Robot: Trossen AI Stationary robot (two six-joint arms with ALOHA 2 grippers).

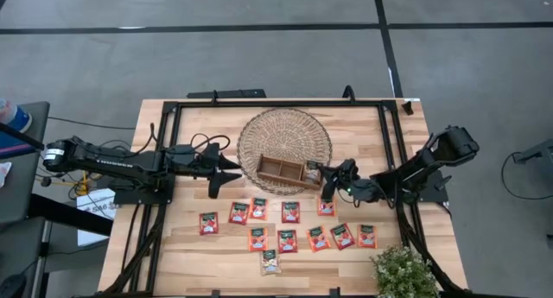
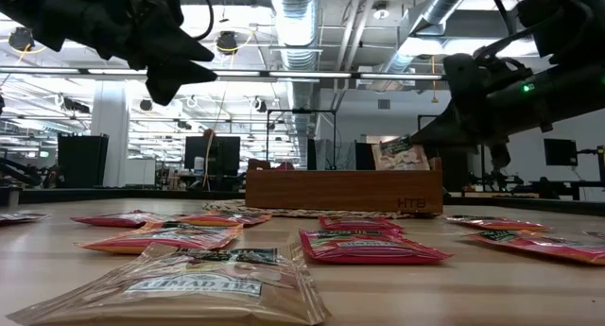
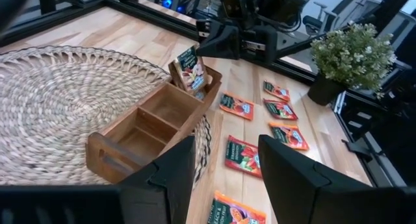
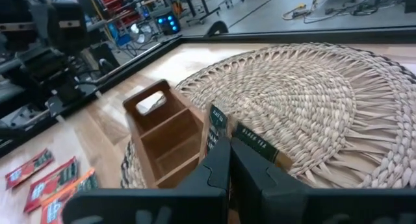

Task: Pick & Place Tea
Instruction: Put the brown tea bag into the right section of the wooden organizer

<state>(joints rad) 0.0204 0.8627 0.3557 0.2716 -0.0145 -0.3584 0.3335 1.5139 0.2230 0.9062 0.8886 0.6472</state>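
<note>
Just above the tray's (image 1: 279, 169) right end, right hand (image 1: 321, 171) clamped on a sachet (image 4: 250, 138); left hand (image 1: 232, 168) open alongside.

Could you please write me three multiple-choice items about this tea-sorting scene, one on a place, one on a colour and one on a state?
1. Where does the wooden tray stand?
A. on the round woven mat
B. on bare table beside the plant
C. on the floor

2. What colour are most of the loose sachets on the table?
A. blue
B. red-orange
C. black

3. What is the right end effector doing?
A. hanging open over the plant
B. resting on the floor
C. shut on a sachet at the tray's end compartment

Answers:
1 A, the tray overlaps the mat's near edge.
2 B, nearly all show red-orange.
3 C, both wrist views show the sachet pinched there.
</note>
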